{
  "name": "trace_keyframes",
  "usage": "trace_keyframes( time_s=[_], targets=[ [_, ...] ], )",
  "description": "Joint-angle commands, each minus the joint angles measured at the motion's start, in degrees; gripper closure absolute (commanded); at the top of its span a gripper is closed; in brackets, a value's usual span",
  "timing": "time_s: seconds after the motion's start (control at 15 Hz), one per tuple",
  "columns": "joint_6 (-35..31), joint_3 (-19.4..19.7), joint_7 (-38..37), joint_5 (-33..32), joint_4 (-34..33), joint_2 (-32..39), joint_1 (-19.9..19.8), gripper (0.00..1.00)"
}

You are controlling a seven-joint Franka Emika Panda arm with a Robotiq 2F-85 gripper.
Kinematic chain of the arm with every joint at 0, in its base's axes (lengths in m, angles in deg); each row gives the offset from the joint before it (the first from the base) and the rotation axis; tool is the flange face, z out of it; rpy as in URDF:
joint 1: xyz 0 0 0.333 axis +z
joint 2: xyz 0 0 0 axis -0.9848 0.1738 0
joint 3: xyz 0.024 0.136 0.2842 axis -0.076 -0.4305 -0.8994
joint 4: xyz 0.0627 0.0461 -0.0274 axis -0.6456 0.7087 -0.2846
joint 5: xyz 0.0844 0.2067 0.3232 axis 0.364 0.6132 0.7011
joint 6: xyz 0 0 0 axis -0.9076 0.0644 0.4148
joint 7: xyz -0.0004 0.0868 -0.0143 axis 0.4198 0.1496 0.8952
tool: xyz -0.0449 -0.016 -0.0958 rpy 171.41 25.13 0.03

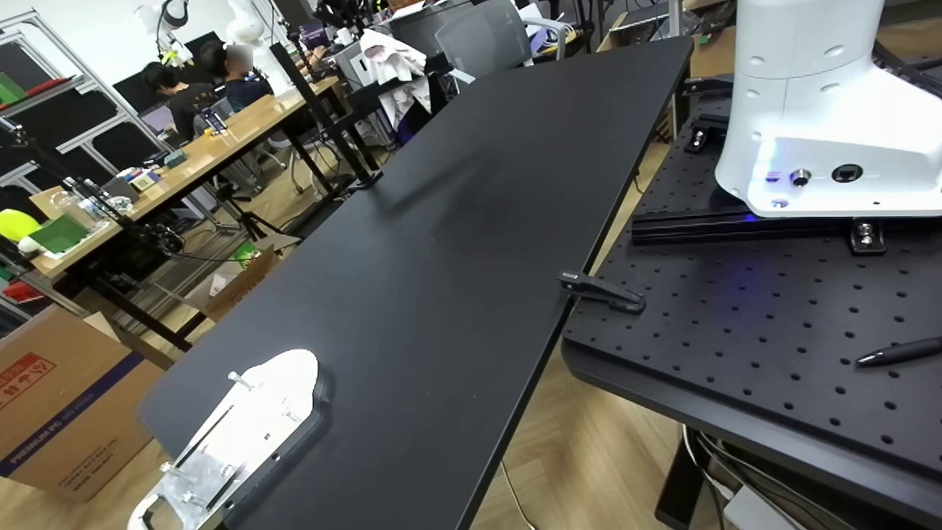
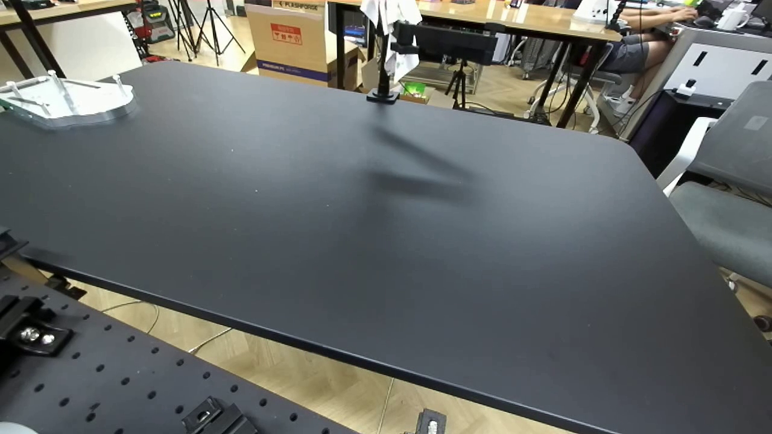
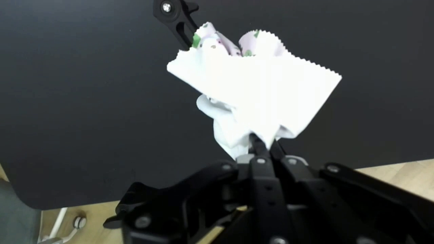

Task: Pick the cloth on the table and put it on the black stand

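Pale wood flooring (image 2: 338, 386) spreads beneath a long matte-black table (image 2: 338, 241) with rounded corners, which dominates both exterior views; a grey chair (image 2: 733, 226) stands by one end. On the robot's side, a white robot base (image 1: 824, 125) is mounted on a black perforated plate (image 1: 736, 316). Toward the table's other end lies a flat whitish panel (image 1: 257, 401) with short pegs sticking up. A black stand (image 1: 324, 120) rises from the edge opposite the robot, upright, with a bar (image 2: 449, 43) reaching out sideways. At that bar hangs the cloth (image 3: 257, 84), white with small green and lilac marks and zigzag-cut edges; whether any of it rests on the bar cannot be told. In the wrist view, the gripper (image 3: 268, 145) has its jaws drawn nearly together, with a narrow gathered fold of the cloth pinched at the tips.
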Motion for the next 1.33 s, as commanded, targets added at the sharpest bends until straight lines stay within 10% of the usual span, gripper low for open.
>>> trace_keyframes(
  time_s=[0.0,0.67,0.73,1.27],
  targets=[
    [-0.2,-0.2,1.0,-0.4,3.4,0.0,-0.9,0.99],
    [0.5,-0.3,3.3,-2.1,6.3,1.3,-0.1,0.99],
    [0.9,-0.3,3.2,-2.4,6.0,1.2,0.0,0.72],
    [1.6,-0.4,3.4,-4.8,4.5,0.5,1.1,0.24]
  ],
)
